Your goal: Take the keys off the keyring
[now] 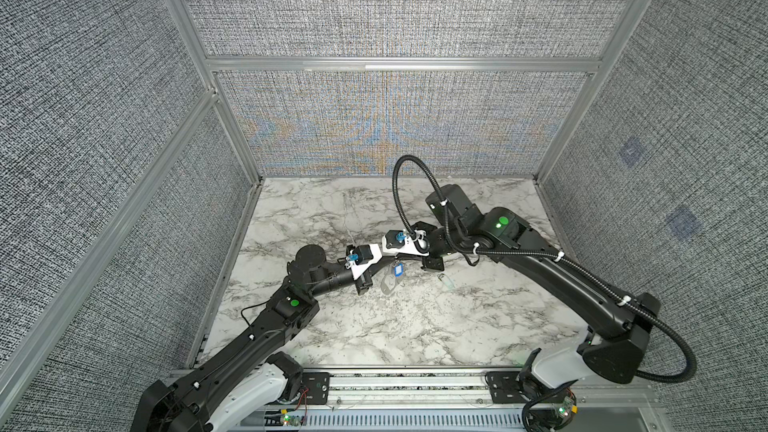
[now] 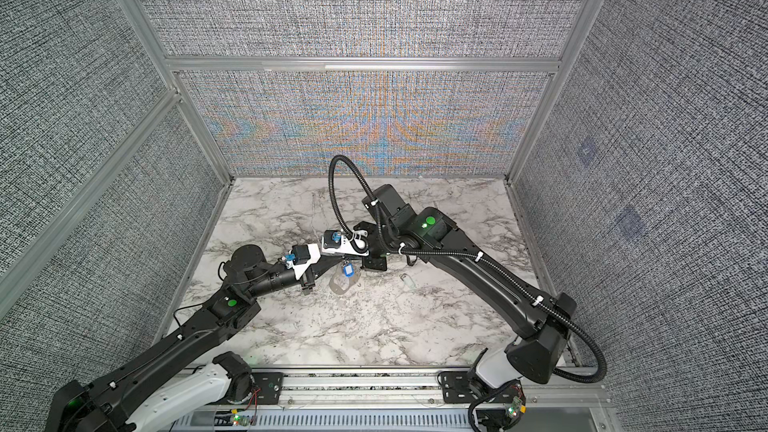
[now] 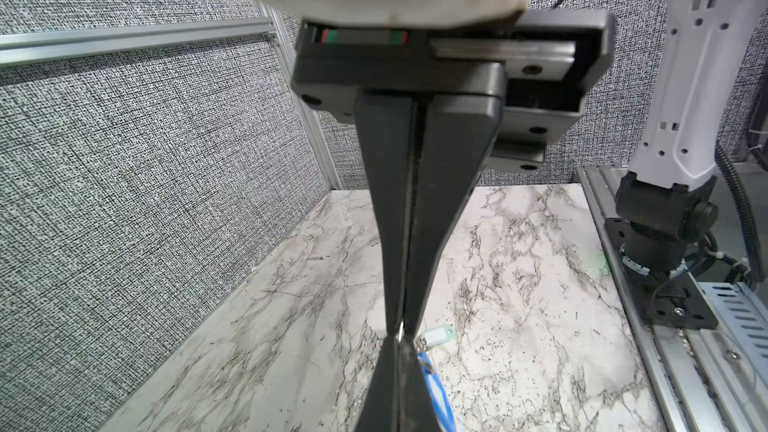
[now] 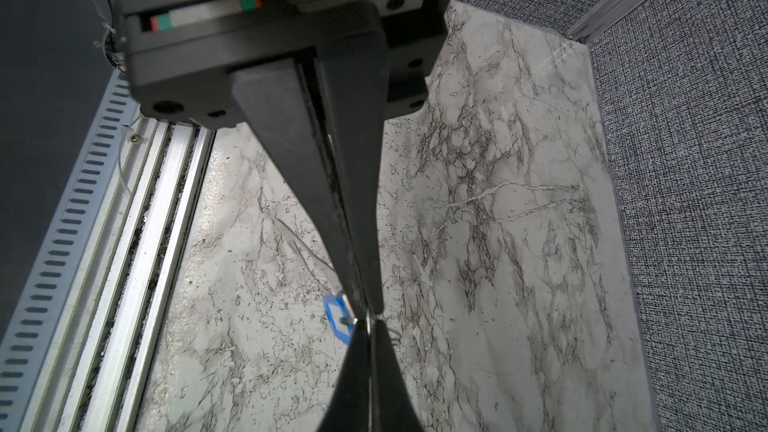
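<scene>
While pinching the keyring [image 1: 397, 269], left fingers [image 3: 386, 201]: clamped on it; hold steady.
Right fingers [image 4: 291, 151]: clamped alongside; twist gently.
Dark-grey plate [image 1: 385, 290]: feed toward the gap.

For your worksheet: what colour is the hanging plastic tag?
Blue, white label; the tag shows best in a top view.

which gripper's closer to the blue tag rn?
Right, narrowly. The left gripper and right gripper meet tip to tip, both shut on the keyring. The blue tag hangs beside the right one's fingertips; the left's tips stop just short of it.
</scene>
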Robot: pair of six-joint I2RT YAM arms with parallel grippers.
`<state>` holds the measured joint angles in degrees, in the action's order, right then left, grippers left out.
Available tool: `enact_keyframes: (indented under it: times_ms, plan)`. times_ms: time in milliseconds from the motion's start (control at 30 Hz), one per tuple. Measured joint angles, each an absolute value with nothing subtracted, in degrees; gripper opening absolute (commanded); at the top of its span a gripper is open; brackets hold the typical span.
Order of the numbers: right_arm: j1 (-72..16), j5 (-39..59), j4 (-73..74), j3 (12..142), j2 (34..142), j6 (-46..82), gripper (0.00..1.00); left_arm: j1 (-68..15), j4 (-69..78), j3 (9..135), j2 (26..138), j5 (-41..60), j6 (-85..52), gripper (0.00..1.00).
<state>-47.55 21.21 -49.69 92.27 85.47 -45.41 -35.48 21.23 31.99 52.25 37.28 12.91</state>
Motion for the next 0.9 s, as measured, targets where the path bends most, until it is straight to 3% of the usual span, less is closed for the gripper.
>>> enact_keyframes:
  times_ms: [233, 900]
  plan:
    - [-45.95, 19.88, -47.4, 88.55, 82.28, -45.25, 0.23, -35.48, 23.14, 31.59, 51.75, 37.3, 10.17, 0.0]
    - [-45.17, 27.51, -46.06, 88.25, 82.65, -43.62, 0.15, -35.48, 24.08, 31.59, 52.27, 38.79, 8.78, 0.0]
